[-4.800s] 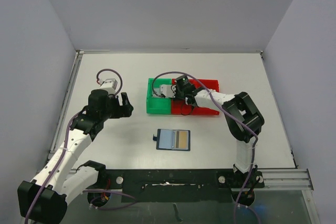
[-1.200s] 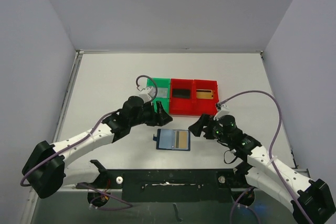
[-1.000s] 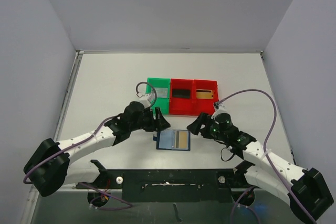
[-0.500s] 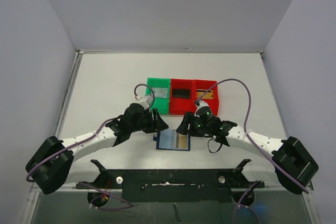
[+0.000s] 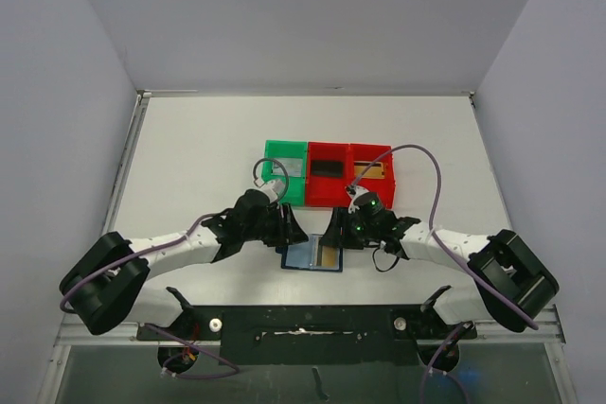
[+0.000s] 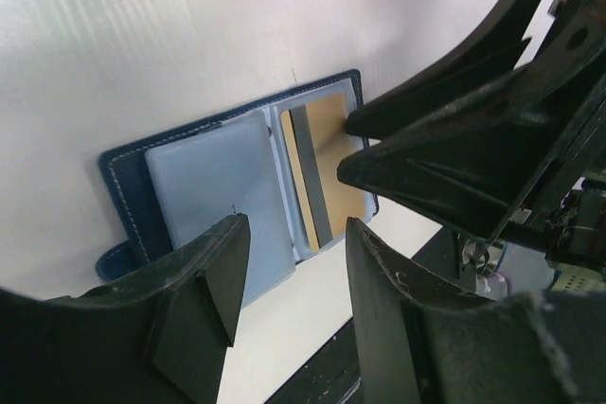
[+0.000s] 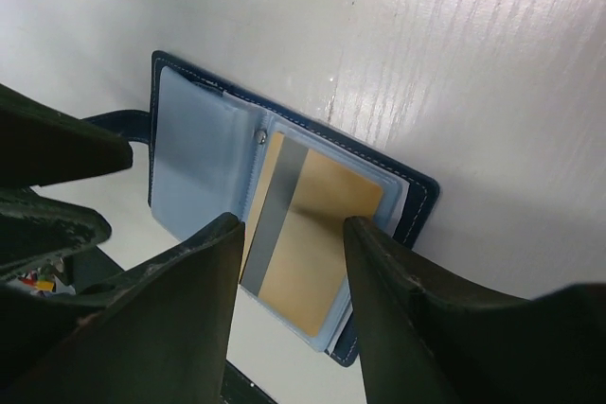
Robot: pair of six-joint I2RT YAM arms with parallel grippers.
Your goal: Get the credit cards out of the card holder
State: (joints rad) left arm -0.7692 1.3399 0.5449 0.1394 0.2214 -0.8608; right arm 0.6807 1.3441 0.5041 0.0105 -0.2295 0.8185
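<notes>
The card holder [image 5: 305,254] lies open on the white table, its tab to the left. A gold-orange credit card [image 5: 329,254] with a dark stripe sits in its right pocket. The left pocket looks pale blue. My left gripper [image 5: 290,230] is open and hovers just above the holder's upper left edge. My right gripper [image 5: 336,232] is open, just above the upper right part. In the left wrist view the holder [image 6: 218,186], the card [image 6: 329,153] and my left gripper [image 6: 294,234] show. In the right wrist view my right gripper [image 7: 291,229] straddles the card [image 7: 317,253] in the holder [image 7: 194,158].
Behind the holder stand a green tray [image 5: 275,191] with a silver-grey card [image 5: 292,167], a red tray [image 5: 328,198] with a black card [image 5: 328,167], and a second red tray [image 5: 386,194] with a gold card [image 5: 370,170]. The black rail [image 5: 303,319] runs along the near edge.
Both arms have closed in on the open holder. The right gripper moved down from the trays. The left gripper moved right. Both now sit close together over the holder.
</notes>
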